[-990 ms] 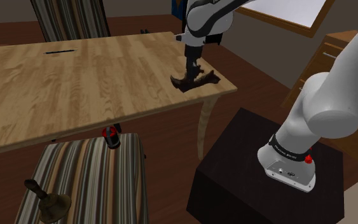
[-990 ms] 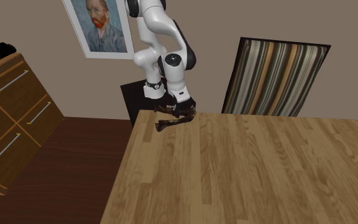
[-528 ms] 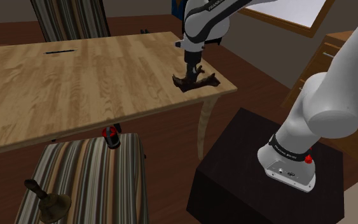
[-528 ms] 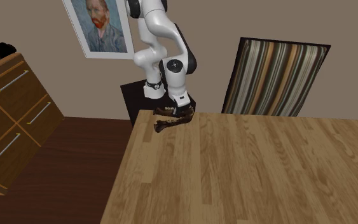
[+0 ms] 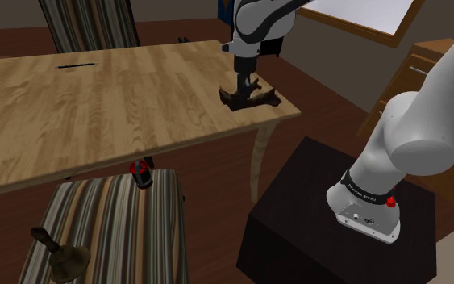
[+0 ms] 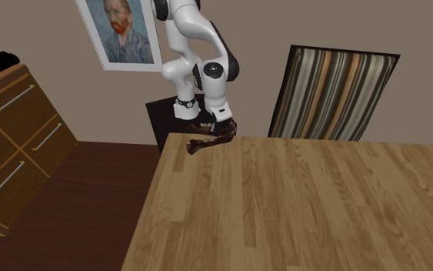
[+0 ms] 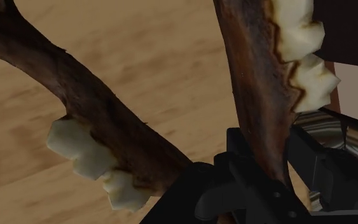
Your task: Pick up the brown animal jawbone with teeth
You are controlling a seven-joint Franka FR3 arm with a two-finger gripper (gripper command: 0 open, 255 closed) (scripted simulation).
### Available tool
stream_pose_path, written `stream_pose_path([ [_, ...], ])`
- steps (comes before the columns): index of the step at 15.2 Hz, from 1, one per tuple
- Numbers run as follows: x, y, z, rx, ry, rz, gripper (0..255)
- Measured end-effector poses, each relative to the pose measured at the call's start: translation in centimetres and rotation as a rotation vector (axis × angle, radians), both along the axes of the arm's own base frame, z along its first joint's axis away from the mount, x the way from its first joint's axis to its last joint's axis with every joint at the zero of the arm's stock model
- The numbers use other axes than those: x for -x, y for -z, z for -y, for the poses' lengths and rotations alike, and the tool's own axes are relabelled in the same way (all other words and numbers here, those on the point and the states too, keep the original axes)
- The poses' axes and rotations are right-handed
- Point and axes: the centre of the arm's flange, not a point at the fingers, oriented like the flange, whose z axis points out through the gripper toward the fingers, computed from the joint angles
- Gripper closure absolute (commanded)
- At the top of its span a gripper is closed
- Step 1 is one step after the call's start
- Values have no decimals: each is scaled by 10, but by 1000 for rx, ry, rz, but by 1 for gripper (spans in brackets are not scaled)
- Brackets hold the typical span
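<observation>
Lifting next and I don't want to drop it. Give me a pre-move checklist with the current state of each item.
1. Gripper shut on the jawbone: ok. The wrist view shows the fingers clasping one brown branch.
2. Grip centred: not ok. It holds one branch only, below a row of teeth, and the other branch hangs free.
3. Jawbone off the table: cannot tell from either exterior view.
4. Margin from the table edge: not ok. The jawbone is at the corner nearest the stand, so a slip could send it to the floor.
5. Clutter nearby: ok. The only other item on the table, a dark flat thing, lies far off.
</observation>
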Motion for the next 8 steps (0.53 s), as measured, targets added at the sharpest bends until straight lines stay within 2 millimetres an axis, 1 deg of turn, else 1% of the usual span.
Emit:
stream_pose_path([
  [6, -1, -32, 0, 0, 0, 0, 255],
  [8, -1, -39, 1, 0, 0, 0, 255],
])
